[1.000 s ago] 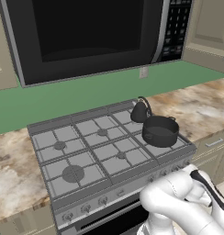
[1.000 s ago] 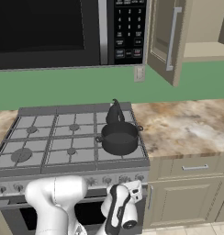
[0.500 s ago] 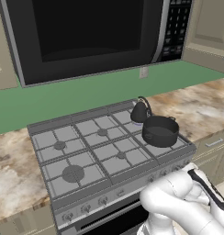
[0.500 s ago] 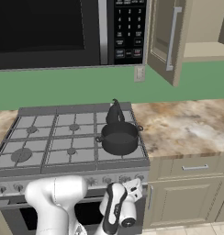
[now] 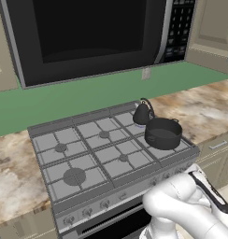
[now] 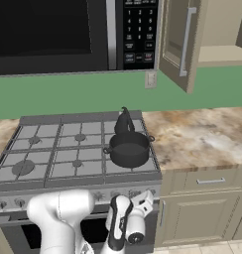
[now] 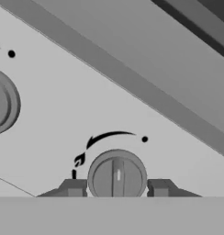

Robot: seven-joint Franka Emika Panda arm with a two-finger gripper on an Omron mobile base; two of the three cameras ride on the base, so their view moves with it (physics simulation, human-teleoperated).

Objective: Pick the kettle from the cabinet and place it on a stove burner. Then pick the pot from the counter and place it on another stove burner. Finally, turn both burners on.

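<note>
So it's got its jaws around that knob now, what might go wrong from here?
The gripper straddles one knob with a neighbouring knob close by; if this one feeds an empty burner, the pot stays cold. Also, the fingertips look barely past the knob's sides, so they could slip when turning.

Pot (image 6: 129, 149) on front-right grate of gas range (image 6: 53, 171); kettle (image 6: 124, 122) just behind pot, on rear-right grate. Counter (image 6: 202, 135) right of range. Cabinet (image 6: 179, 42) door ajar above counter. Microwave (image 6: 68, 32) above range.
</note>
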